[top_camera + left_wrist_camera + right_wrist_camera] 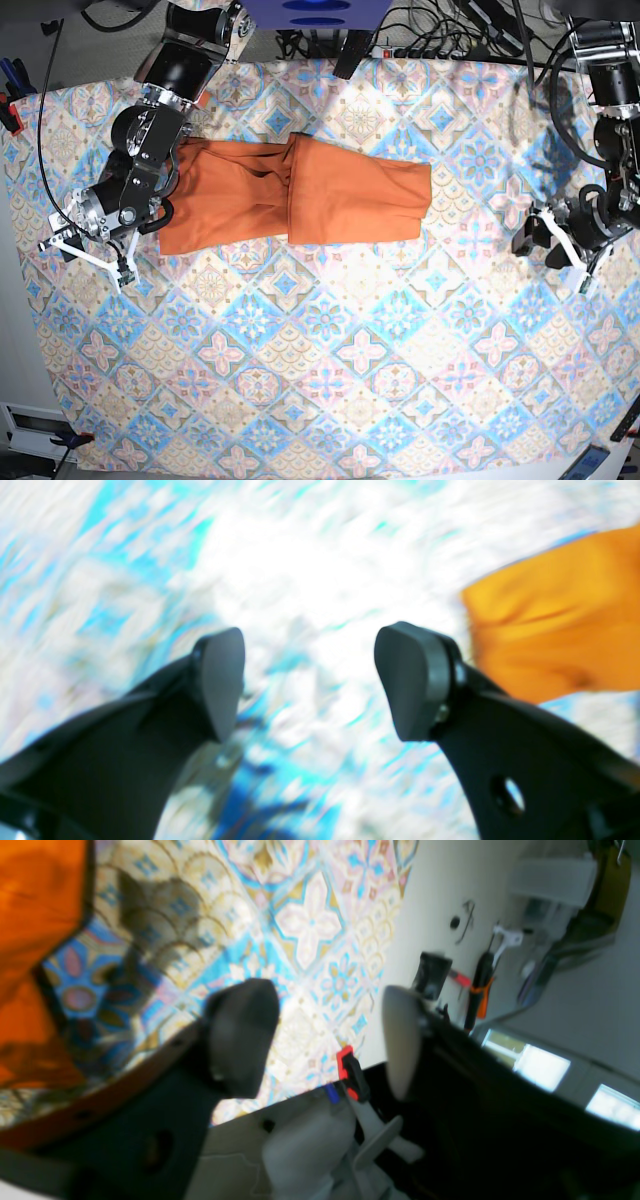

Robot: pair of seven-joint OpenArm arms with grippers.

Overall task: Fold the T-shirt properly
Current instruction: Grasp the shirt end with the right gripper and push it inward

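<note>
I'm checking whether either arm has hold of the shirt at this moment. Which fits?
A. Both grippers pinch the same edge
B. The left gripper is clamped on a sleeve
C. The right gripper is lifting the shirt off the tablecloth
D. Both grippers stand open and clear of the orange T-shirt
D: the left gripper and the right gripper each show parted, bare fingers over the tablecloth, with the T-shirt lying off to one side.
</note>
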